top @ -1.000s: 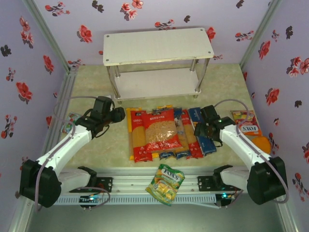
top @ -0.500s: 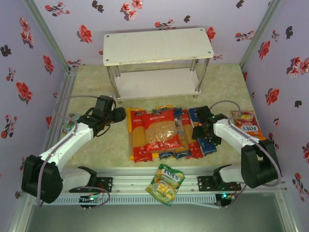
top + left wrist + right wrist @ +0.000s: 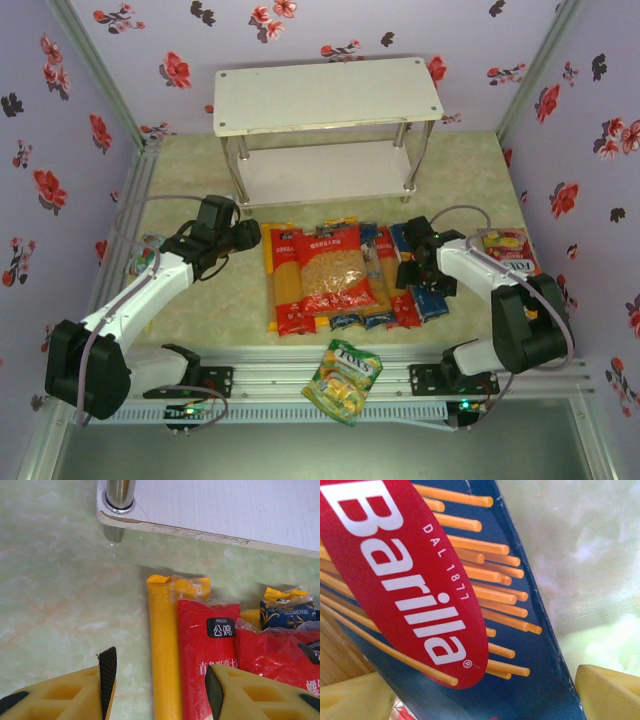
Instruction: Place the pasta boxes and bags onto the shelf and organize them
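Pasta box [image 3: 485, 605] of dark-blue cardboard, with a red Barilla badge and spaghetti drawn on it, lies flat right under the right gripper [image 3: 413, 272]. That gripper's yellow fingers [image 3: 610, 690] are spread wide, one on each side of the box. A thin gap shows beside the outer finger, so the box is not squeezed. Just past the box on the outer side lies a small red-yellow FOXS bag [image 3: 510, 258]. On the inner side the other long packs lie side by side, red, yellow and dark blue. A wide red bag of short pasta [image 3: 335, 265] lies partly over them.

The left gripper [image 3: 159, 677] hangs well above the table at the far end of that row. Its fingers are apart and hold nothing. Just ahead, between them, lies a long yellow spaghetti bag [image 3: 162, 645], and a long red spaghetti bag [image 3: 207, 665] touches its side. Further ahead stands the shelf [image 3: 225, 505], made of white boards on shiny metal legs [image 3: 119, 492]. Everything rests on a pale green stone-look table [image 3: 190, 170]. Behind both grippers, by the near rail, lies a green-yellow snack bag [image 3: 343, 380].
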Action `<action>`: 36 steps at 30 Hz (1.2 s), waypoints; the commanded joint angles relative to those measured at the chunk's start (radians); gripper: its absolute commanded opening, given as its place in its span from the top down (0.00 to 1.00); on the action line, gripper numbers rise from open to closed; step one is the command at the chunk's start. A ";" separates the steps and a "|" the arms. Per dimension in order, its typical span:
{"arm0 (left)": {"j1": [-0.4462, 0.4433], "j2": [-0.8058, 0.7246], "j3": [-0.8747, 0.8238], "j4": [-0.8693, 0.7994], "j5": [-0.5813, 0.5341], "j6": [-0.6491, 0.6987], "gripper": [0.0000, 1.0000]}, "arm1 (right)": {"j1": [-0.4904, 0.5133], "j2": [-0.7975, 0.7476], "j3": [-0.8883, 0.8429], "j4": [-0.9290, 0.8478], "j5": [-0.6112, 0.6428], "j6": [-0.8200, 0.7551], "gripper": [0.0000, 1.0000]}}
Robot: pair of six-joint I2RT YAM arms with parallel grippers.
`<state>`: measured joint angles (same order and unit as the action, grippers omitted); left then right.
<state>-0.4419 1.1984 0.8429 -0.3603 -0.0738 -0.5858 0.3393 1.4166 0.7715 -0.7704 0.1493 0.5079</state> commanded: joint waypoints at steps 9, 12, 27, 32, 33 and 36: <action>0.011 -0.019 0.013 0.001 0.007 -0.014 0.48 | -0.051 0.026 0.012 0.065 -0.049 0.017 0.26; 0.016 -0.025 0.010 0.001 0.005 -0.012 0.48 | -0.057 0.015 -0.006 0.076 -0.068 0.019 0.39; 0.025 -0.036 0.019 0.004 0.005 -0.005 0.50 | -0.054 -0.091 0.018 0.056 -0.055 -0.014 1.00; 0.026 -0.036 0.021 0.013 0.005 -0.006 0.50 | -0.050 -0.150 0.040 0.034 -0.032 -0.050 1.00; 0.026 -0.035 0.021 0.015 0.005 -0.006 0.50 | -0.047 -0.164 0.047 0.029 -0.026 -0.059 1.00; 0.026 -0.031 0.024 0.019 0.006 -0.005 0.50 | -0.035 -0.207 0.074 0.014 -0.001 -0.083 1.00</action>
<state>-0.4252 1.1805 0.8429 -0.3580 -0.0738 -0.5858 0.2920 1.2755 0.7811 -0.7654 0.0864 0.4625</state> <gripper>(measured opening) 0.501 0.106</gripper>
